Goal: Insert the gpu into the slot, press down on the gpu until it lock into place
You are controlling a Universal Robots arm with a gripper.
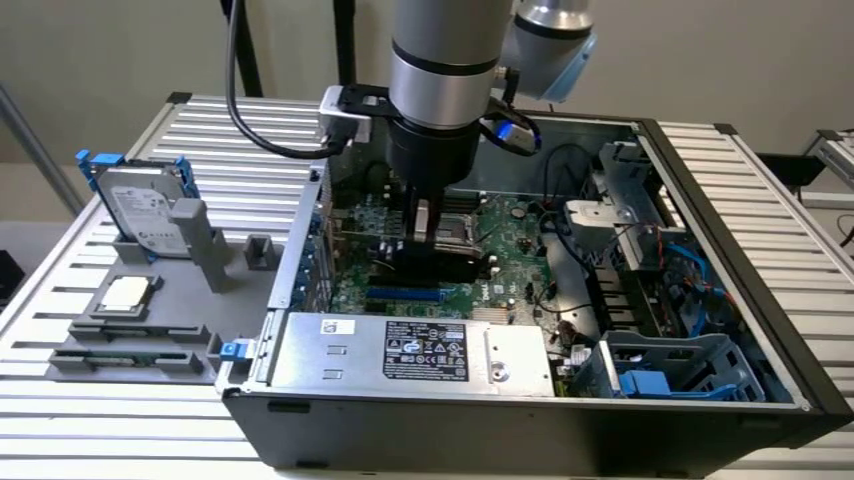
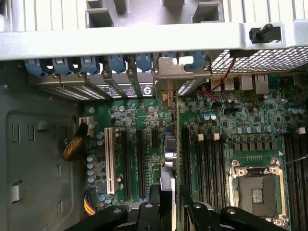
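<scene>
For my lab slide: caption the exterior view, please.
Gripper holds the gpu upright over the motherboard, close to the blue slot, inside the open computer case.

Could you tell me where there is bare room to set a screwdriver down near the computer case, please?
The slatted table is bare between the grey fixture and its near edge, and beyond the fixture, beside the case. Inside the case it is crowded: the gripper holds the gpu over the motherboard, with cables and the power supply around.
</scene>
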